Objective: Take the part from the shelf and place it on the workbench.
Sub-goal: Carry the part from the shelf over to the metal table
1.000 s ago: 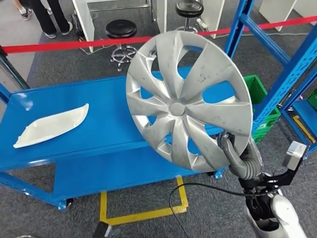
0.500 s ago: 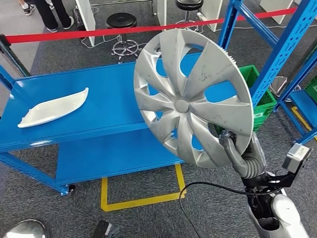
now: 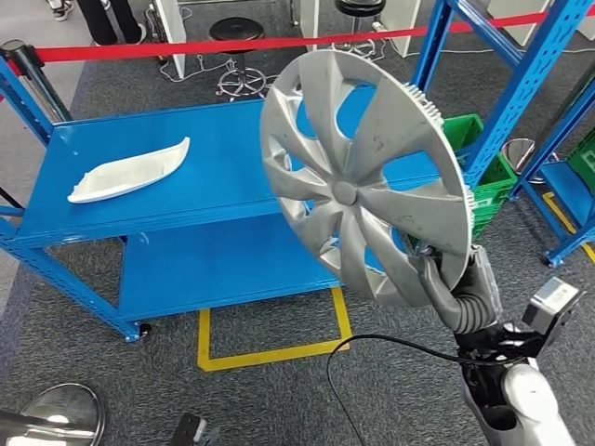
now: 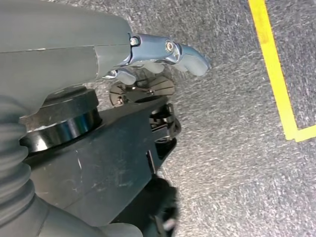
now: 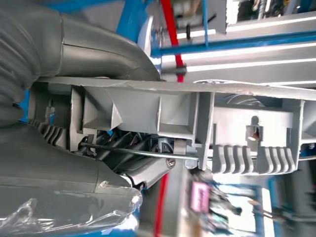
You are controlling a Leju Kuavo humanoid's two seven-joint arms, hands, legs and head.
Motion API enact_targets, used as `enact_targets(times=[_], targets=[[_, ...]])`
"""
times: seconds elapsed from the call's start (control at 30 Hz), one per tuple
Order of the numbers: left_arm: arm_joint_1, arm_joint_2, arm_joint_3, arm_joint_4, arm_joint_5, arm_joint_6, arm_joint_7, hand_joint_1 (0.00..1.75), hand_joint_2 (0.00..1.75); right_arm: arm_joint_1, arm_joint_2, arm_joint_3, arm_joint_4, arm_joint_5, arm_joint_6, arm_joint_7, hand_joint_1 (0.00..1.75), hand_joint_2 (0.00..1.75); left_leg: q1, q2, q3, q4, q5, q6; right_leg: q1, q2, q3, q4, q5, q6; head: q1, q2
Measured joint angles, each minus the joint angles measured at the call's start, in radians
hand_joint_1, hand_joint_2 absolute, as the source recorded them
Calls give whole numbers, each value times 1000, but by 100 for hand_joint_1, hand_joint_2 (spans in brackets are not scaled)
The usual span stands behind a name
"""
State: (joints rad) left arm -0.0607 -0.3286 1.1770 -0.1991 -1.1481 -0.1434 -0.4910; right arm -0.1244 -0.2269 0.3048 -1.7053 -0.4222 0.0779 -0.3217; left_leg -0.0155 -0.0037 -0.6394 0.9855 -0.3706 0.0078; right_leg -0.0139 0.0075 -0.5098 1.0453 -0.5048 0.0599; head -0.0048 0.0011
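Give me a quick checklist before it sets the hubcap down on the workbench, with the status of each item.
1. Grip: the right hand holds the hubcap at its lower rim. Ok.
2. Hubcap attitude: tilted on edge, face toward the camera, not flat for laying down. Not ok.
3. Landing spot: no workbench is in view. Cannot tell.
4. Height over the bench top: the bench is not in view. Cannot tell.
5. Left hand: hangs over the grey floor, holding nothing. Ok.
6. Cable hanging from the right wrist: snag risk. Cannot tell.
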Motion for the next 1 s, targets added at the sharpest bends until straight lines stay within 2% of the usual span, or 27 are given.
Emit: enact_targets(times=[0.03,0.1,0.13,0.17,0.2,0.23,0.27,0.3,0.33,0.37,0.4,0.43,0.5,0.53,0.57,0.6,0.63,0.67,0.7,0.77,0.8,0.83,0.87,0.9,0.93,0.97,1.0], targets=[[0,0,2,0,3,-1,0,0,175,-10,3,1,0,19,-3,-10,175,175,0,0,-3,0,8,-6,3,1,17,-31,-14,-4,0,0],[-1,1,5,0,9,-3,0,0,175,-34,11,5,2,27,0,-16,175,175,2,1,-7,0,19,-18,4,2,6,-38,-4,-19,2,0],[-2,1,7,0,11,-3,0,0,175,-48,16,9,4,27,3,-15,175,175,4,1,-14,8,6,-25,3,2,-3,-38,6,-28,2,0],[-2,2,8,0,12,-3,0,0,175,-60,22,13,7,26,5,-14,175,175,5,1,-25,31,-25,-32,1,1,-13,-40,18,-37,1,0],[-2,2,9,0,14,-3,0,0,175,-73,28,17,11,21,9,-12,175,175,7,1,-39,73,-73,-39,0,-1,-26,-40,31,-43,0,0],[-3,3,12,0,18,-4,0,0,175,-85,34,20,16,14,15,-9,175,175,9,1,-57,132,-127,-45,0,0,-41,-40,44,-46,-2,0],[-4,4,15,0,24,-4,-1,0,175,-99,41,24,25,5,20,-6,175,175,11,1,-72,198,-168,-49,-1,-1,-57,-39,57,-47,-3,0],[-4,4,20,0,30,-3,-1,0,175,-117,49,29,38,-3,25,-3,175,175,13,1,-81,253,-186,-52,-1,-1,-74,-39,69,-47,-3,0],[-5,5,24,0,37,-4,-1,0,175,-140,59,36,57,-9,29,1,175,175,15,1,-79,283,-180,-55,-1,-1,-91,-38,81,-46,-3,0],[-7,6,30,0,44,-4,-1,0,175,-166,70,45,81,-14,31,3,175,175,17,1,-63,283,-155,-57,-1,-1,-107,-37,92,-43,-3,0],[-9,6,35,0,49,-4,0,0,175,-194,80,55,106,-17,32,5,175,175,19,1,-32,253,-126,-57,-2,0,-122,-36,104,-40,-4,0],[-12,7,40,0,53,-4,2,0,175,-220,90,64,128,-19,33,6,175,175,22,1,13,202,-109,-58,-2,1,-134,-35,114,-36,-4,0],[-20,7,49,0,59,-3,8,0,175,-268,107,80,167,-23,33,7,175,175,23,0,106,71,-114,-51,0,-1,-156,-32,133,-25,-2,0],[-23,7,53,0,61,-3,12,0,175,-293,114,87,187,-26,33,6,175,175,22,-1,130,26,-125,-44,1,-3,-167,-31,146,-19,-1,0],[-24,7,57,0,63,-3,16,0,175,-315,120,95,209,-30,32,6,175,175,19,-2,135,0,-129,-35,2,-5,-177,-33,160,-13,0,0],[-23,7,61,0,63,-3,21,0,175,-329,124,102,229,-35,30,4,175,175,19,-3,126,-6,-126,-24,0,-5,-187,-36,172,-7,0,0],[-18,7,64,0,62,-3,23,0,175,-329,124,105,241,-40,28,2,175,175,19,-4,116,-6,-117,-15,-2,-6,-196,-33,169,-2,0,0],[-11,6,67,0,60,-2,23,0,175,-318,121,105,247,-45,27,-2,175,175,19,-4,109,-6,-108,-5,-4,-7,-204,-14,145,1,2,0],[-6,6,69,0,58,-1,23,0,175,-304,117,103,250,-50,26,-6,175,175,19,-4,102,-7,-99,4,-4,-7,-215,26,105,3,4,0],[-3,6,71,0,52,1,23,0,175,-283,107,96,251,-55,26,-10,175,175,13,-5,86,-5,-83,15,-2,-7,-246,158,11,4,6,0],[-3,6,72,0,50,1,23,0,175,-278,102,93,251,-55,26,-11,175,175,9,-4,77,-4,-75,17,0,-6,-256,218,-16,3,6,0],[-4,6,72,0,50,2,23,0,175,-273,99,92,251,-55,26,-11,175,175,4,-3,68,-3,-67,19,3,-6,-255,252,-23,0,6,0],[-5,5,72,0,49,2,23,0,175,-269,96,90,251,-56,26,-12,175,175,0,-1,59,-2,-59,20,6,-6,-235,251,-11,-5,6,0],[-5,5,73,0,49,2,23,0,175,-266,95,90,251,-56,26,-12,175,175,-4,0,49,-2,-51,21,10,-6,-196,212,12,-11,6,0],[-6,4,73,0,48,2,23,0,175,-265,94,89,250,-56,25,-12,175,175,-6,1,41,0,-43,20,14,-7,-145,147,28,-19,6,0],[-7,3,73,0,48,2,23,0,175,-265,94,88,248,-56,24,-12,175,175,-9,1,33,1,-36,19,19,-7,-91,72,32,-26,5,0],[-8,3,73,0,48,2,23,0,175,-265,94,86,246,-56,23,-12,175,175,-10,2,27,1,-28,16,22,-7,-52,15,31,-31,5,0]])
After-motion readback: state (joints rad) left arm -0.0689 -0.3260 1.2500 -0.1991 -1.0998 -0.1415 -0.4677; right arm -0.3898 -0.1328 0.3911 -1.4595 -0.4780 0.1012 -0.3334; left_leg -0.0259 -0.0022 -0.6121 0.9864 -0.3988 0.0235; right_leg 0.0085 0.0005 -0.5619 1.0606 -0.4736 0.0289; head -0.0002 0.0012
